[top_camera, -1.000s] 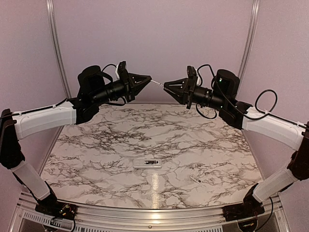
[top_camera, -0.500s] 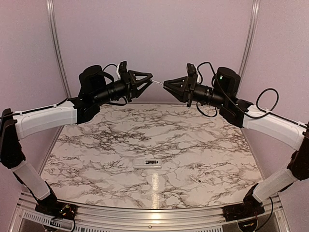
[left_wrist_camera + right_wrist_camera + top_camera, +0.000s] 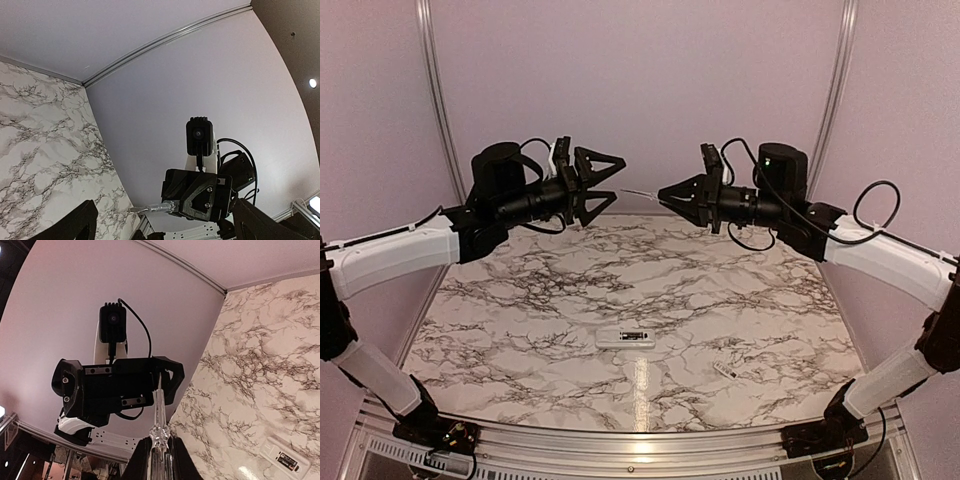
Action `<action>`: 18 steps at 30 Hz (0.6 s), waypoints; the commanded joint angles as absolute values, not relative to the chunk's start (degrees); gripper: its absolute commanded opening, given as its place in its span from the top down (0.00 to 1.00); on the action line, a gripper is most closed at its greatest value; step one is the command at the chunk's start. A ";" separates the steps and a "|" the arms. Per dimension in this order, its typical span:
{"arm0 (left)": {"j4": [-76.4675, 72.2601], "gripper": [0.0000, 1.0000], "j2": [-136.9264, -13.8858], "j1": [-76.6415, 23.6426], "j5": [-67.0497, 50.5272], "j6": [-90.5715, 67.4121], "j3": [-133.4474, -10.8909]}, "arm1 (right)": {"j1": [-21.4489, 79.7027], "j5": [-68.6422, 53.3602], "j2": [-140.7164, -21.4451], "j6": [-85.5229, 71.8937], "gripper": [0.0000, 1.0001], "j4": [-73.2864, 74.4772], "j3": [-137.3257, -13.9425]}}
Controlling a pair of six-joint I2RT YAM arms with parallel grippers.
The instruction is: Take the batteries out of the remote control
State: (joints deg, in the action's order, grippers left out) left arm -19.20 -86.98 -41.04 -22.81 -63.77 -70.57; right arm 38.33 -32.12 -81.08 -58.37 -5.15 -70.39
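Your L gripper (image 3: 618, 177) is spread wide, holding nothing, high over the table's (image 3: 520, 310) far edge. R gripper (image 3: 662, 193), opposite it, pinches a thin clear-handled tool (image 3: 638, 191). Remote control (image 3: 623, 338) lies flat near table's front-centre, dark recess up.

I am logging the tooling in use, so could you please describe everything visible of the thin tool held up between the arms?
The thin tool is a slim straight rod: a clear, plastic-looking handle narrowing to a fine grey metal shaft. The right end effector is shut on the handle end, holding it roughly level, high above the marble table. Its shaft points at the open left end effector, ending near one finger; contact cannot be judged.
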 commanded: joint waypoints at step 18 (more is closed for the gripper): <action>25.30 0.11 -77.05 -38.58 -14.22 -40.36 -68.66 | 37.97 -28.30 -84.39 -17.57 1.00 39.55 -87.42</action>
State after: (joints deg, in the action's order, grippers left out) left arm 12.19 -77.10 -38.68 -17.26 -46.37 -69.23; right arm 38.33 -30.09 -82.28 -24.38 30.39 -85.41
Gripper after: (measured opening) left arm 0.911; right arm 0.131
